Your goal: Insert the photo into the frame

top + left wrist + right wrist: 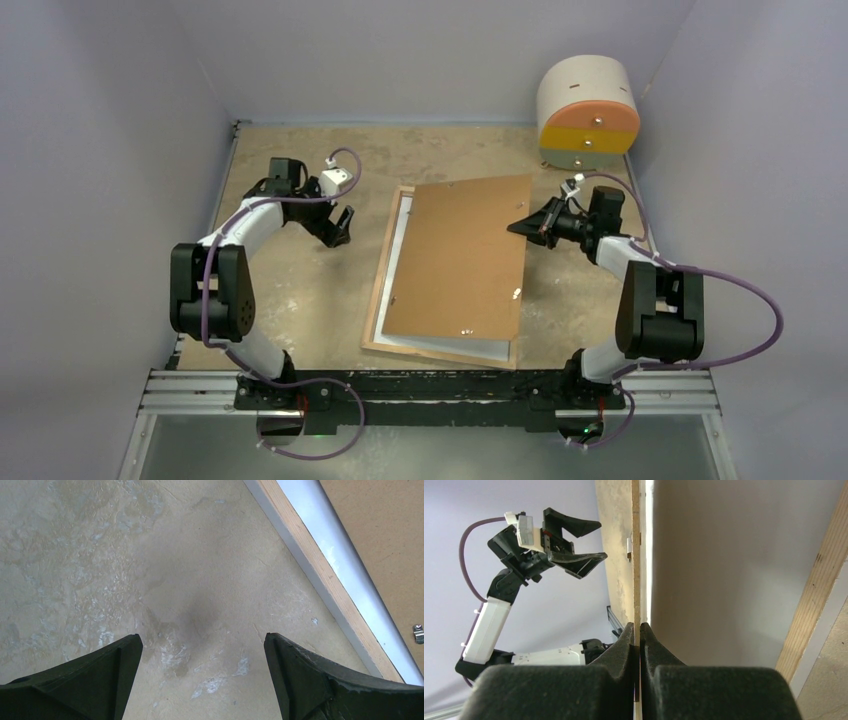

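The table is carrying everything, its beige top showing scuffed and blotchy in the left wrist view. The frame is lying flat in the middle of it with the wood-coloured rear face turned up. Only its left and near rails are showing from above.

The board, a plain brown sheet, is covering most of the frame. It is sitting askew, with its far right corner reaching past the frame. In the right wrist view the board's right edge is standing raised off the frame rail.

A white strip is showing inside the frame along the left and near edges, under the board. It is looking like the photo lying face down, though this cannot be told for certain.

A beige chest of drawers with an orange, yellow and green face is sitting at the far right corner, well apart from the frame.

The right end effector is reaching in from the right and pinching the board's right edge, its fingers pressed tight on either side of it. The left end effector is hanging above bare table just left of the frame, jaws spread wide and gripping nothing.

A small metal clip is sitting on the board near its left edge.
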